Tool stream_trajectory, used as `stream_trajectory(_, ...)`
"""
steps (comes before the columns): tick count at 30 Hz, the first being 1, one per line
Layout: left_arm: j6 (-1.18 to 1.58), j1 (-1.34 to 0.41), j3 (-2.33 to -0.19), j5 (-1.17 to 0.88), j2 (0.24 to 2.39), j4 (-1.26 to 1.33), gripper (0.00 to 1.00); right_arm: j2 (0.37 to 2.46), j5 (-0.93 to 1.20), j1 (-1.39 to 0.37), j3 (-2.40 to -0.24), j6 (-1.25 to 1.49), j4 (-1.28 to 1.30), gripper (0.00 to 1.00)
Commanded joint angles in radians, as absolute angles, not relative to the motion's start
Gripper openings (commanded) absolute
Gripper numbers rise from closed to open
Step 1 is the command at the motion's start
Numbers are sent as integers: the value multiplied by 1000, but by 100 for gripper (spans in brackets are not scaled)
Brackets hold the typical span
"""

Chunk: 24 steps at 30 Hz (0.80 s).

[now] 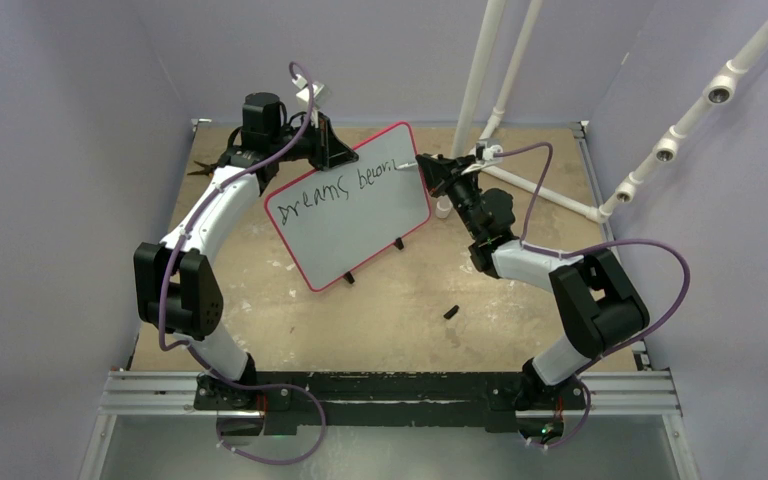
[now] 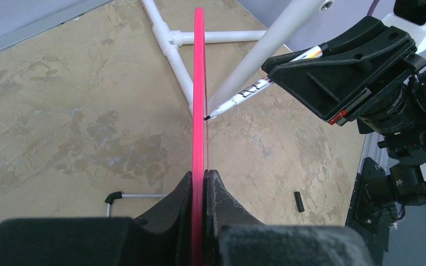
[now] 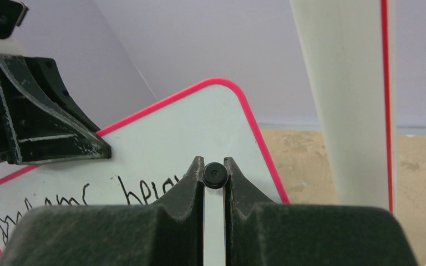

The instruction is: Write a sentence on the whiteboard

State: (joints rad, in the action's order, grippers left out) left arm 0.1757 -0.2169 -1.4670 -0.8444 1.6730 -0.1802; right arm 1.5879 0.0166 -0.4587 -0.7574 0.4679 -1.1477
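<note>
Right gripper point(image 3: 214, 183): clamping slim white marker point(image 2: 244, 94), pressing tip against tilted red-rimmed white whiteboard point(image 1: 360, 225) over beige worktop point(image 1: 410, 320). Left gripper point(image 2: 199, 185): pinching board's top edge. Risking black handwritten sentence point(image 1: 335, 190) overrunning right rim; risking board pivoting under pen pressure, smearing strokes.

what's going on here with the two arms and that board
The left arm's fingers are clamped on the edge of the small white board with a pink-red rim, holding it at a tilt. The right arm's fingers grip a white marker pen with its tip at the board's face. The black handwriting reads "Dreams" plus the start of a second word, so the sentence looks unfinished.
</note>
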Motion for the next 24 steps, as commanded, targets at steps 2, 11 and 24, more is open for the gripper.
stream_trajectory(2,179,-224,-1431,-890,1704,-252,0,1567,-8,-457,-752,456,-1148,0)
stream_trajectory(11,179,-224,-1431,-888,1704,-252,0,1499,-16,-457,-749,465,-1188,0)
stream_trajectory(24,178,-224,-1429,-891,1705,-252,0,1553,-27,-457,-804,450,-1205,0)
